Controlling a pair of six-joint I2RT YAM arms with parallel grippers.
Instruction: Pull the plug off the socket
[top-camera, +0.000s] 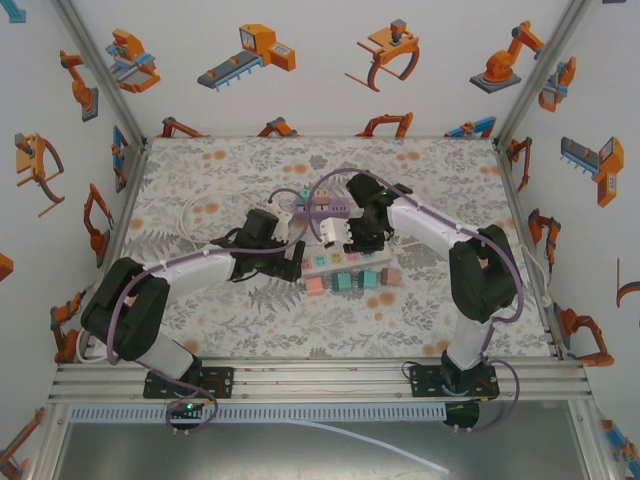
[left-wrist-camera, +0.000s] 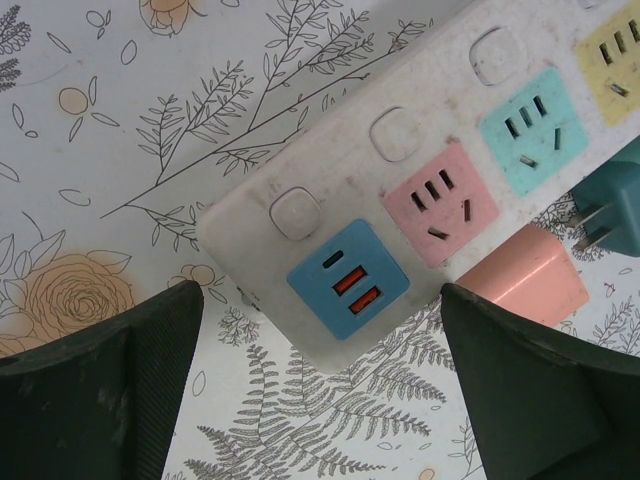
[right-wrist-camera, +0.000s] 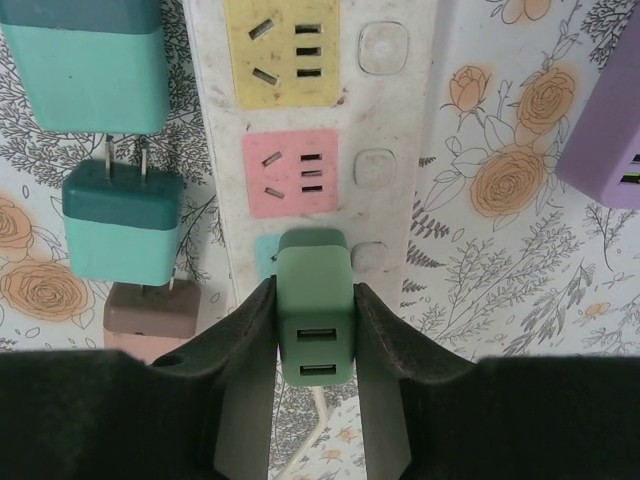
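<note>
Right fingers (right-wrist-camera: 243, 345) gripped the green plug (right-wrist-camera: 314, 310) at three o'clock on the socket strip (right-wrist-camera: 412, 110); left fingers (left-wrist-camera: 105, 400) gaped wide, empty.

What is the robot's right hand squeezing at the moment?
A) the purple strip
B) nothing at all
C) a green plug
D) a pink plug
C: in the right wrist view the right hand has its two fingers pressed against both sides of the green plug, which sits in the white power strip.
</note>
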